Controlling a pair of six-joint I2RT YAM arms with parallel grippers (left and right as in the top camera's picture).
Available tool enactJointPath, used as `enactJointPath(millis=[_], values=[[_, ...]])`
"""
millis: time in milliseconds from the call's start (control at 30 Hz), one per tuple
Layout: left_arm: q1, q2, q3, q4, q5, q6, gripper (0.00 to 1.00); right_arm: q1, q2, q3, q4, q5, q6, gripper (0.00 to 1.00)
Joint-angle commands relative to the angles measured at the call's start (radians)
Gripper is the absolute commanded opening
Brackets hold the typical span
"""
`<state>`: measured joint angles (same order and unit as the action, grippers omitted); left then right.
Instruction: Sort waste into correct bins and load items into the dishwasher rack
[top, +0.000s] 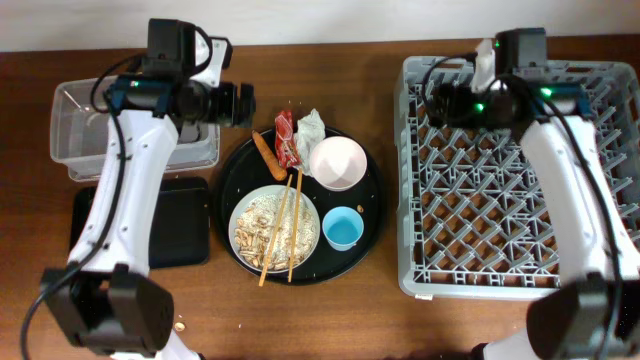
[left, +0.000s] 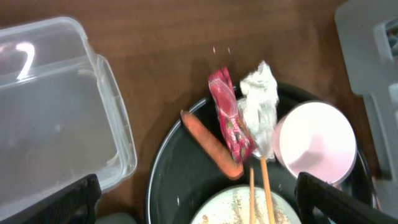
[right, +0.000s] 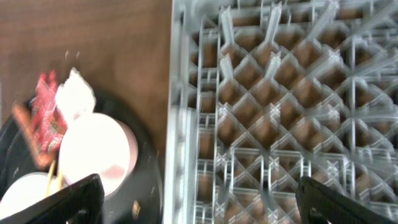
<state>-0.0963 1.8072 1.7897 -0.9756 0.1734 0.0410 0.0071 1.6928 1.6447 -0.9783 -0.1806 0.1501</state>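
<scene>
Left tool (left: 199, 202), spread and empty, hangs over the round black tray (left: 180, 180), where snack wrapper (left: 227, 118), tissue (left: 258, 102) and carrot stick (left: 208, 144) crowd the white bowl (left: 314, 143). Right tool (right: 199, 202), also spread, hangs above the left edge of the dishwasher rack (right: 180, 143).

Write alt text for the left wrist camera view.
A round black tray holds a carrot stick, red wrapper, tissue, bowl and chopsticks on a plate. A clear tub sits beside it. The left end effector is open.

Brown wooden table (top: 330, 320), pale wall (top: 300, 20)
</scene>
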Motion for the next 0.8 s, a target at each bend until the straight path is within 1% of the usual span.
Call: enactJointPath(millis=[0, 33, 67, 100, 133, 167, 200, 267, 300, 367, 433, 467, 533, 567, 600, 633, 667, 700, 733, 767], values=[[-0.023, -0.165, 0.028, -0.170, 0.008, 0.016, 0.98, 0.006, -0.228, 0.019, -0.134, -0.029, -0.005, 0.98], [-0.043, -0.216, 0.025, -0.212, -0.013, 0.011, 0.99, 0.026, -0.324, -0.005, -0.174, -0.028, -0.022, 0.98], [-0.067, -0.262, 0.015, -0.242, -0.069, -0.006, 0.99, 0.051, -0.404, -0.033, -0.202, -0.018, -0.023, 0.98], [-0.096, -0.319, -0.012, -0.263, -0.141, -0.052, 0.99, 0.074, -0.482, -0.069, -0.221, -0.017, -0.013, 0.98], [-0.128, -0.381, -0.057, -0.266, -0.175, -0.083, 0.99, 0.092, -0.552, -0.109, -0.228, -0.017, 0.010, 0.98], [-0.157, -0.438, -0.107, -0.256, -0.177, -0.098, 0.99, 0.116, -0.650, -0.179, -0.231, -0.014, 0.047, 0.98], [-0.204, -0.536, -0.211, -0.233, -0.178, -0.102, 0.99, 0.135, -0.757, -0.274, -0.231, -0.015, 0.077, 0.98], [-0.256, -0.690, -0.385, -0.199, -0.187, -0.114, 0.99, 0.145, -0.916, -0.432, -0.234, -0.014, 0.080, 0.98], [-0.263, -0.785, -0.502, -0.161, -0.200, -0.165, 0.99, 0.145, -0.979, -0.500, -0.229, -0.015, 0.080, 0.98], [-0.262, -0.884, -0.653, -0.053, -0.200, -0.200, 0.99, 0.145, -1.014, -0.576, -0.179, -0.019, 0.072, 0.98], [-0.255, -0.881, -0.725, 0.070, -0.224, -0.202, 0.99, 0.145, -0.954, -0.603, -0.074, -0.022, 0.063, 0.98], [-0.238, -0.834, -0.728, 0.154, -0.249, -0.195, 0.99, 0.145, -0.887, -0.603, -0.001, -0.023, 0.039, 0.98], [-0.164, -0.685, -0.714, 0.342, -0.238, -0.178, 0.99, 0.145, -0.684, -0.597, 0.156, -0.022, 0.018, 0.98], [-0.115, -0.602, -0.679, 0.391, -0.175, -0.157, 0.99, 0.145, -0.573, -0.575, 0.208, -0.022, 0.008, 0.98], [-0.068, -0.515, -0.622, 0.408, -0.111, -0.127, 0.99, 0.145, -0.465, -0.534, 0.250, -0.022, -0.024, 0.98], [-0.029, -0.396, -0.520, 0.406, -0.091, -0.072, 0.99, 0.143, -0.350, -0.464, 0.296, -0.024, -0.027, 0.98], [-0.004, -0.272, -0.393, 0.369, -0.091, -0.035, 0.99, 0.143, -0.237, -0.381, 0.328, -0.023, -0.027, 0.98], [0.008, -0.166, -0.269, 0.317, -0.083, -0.035, 0.99, 0.143, -0.135, -0.282, 0.330, -0.022, -0.028, 0.98], [0.019, -0.055, -0.121, 0.241, -0.079, -0.036, 0.99, 0.143, -0.053, -0.178, 0.288, -0.023, -0.038, 0.98], [0.025, 0.015, 0.019, 0.154, -0.080, -0.035, 0.99, 0.143, 0.014, -0.048, 0.200, -0.023, -0.048, 0.98]])
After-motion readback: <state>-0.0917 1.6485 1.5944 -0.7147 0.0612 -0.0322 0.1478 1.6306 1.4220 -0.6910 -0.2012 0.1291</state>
